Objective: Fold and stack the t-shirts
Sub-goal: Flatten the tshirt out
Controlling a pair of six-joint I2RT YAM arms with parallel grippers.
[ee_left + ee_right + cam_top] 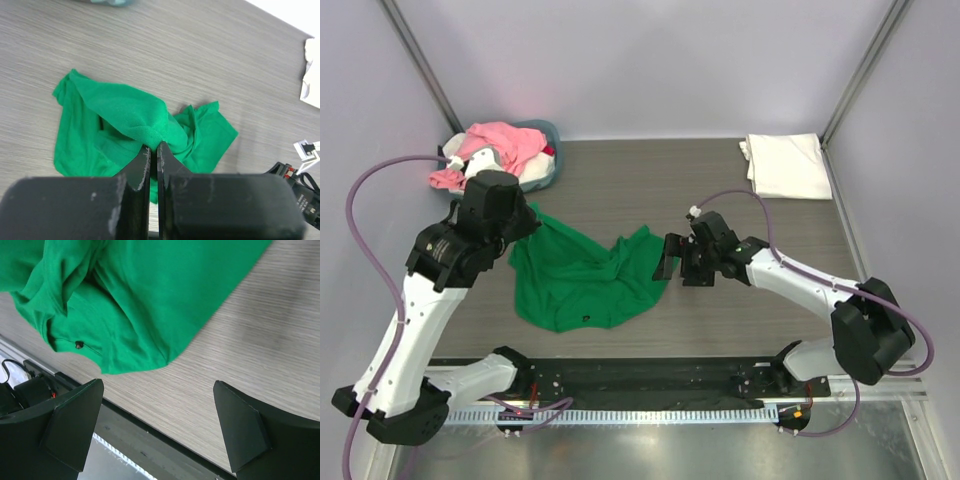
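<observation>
Left wrist view, green t-shirt [120, 115] pinched in left hand [154, 148]

Top camera looks down from above and behind the arm bases, taking in the whole table [720, 190] from afar. Left wrist camera looks down past the left gripper [154, 146] from mid height. Right wrist camera looks past the right gripper [157, 390] from very close. All three share the green t-shirt [582, 280]

White links [408, 318], black joints [490, 205], purple cables [352, 205]; left gripper [154, 149] black, scuffed.
</observation>
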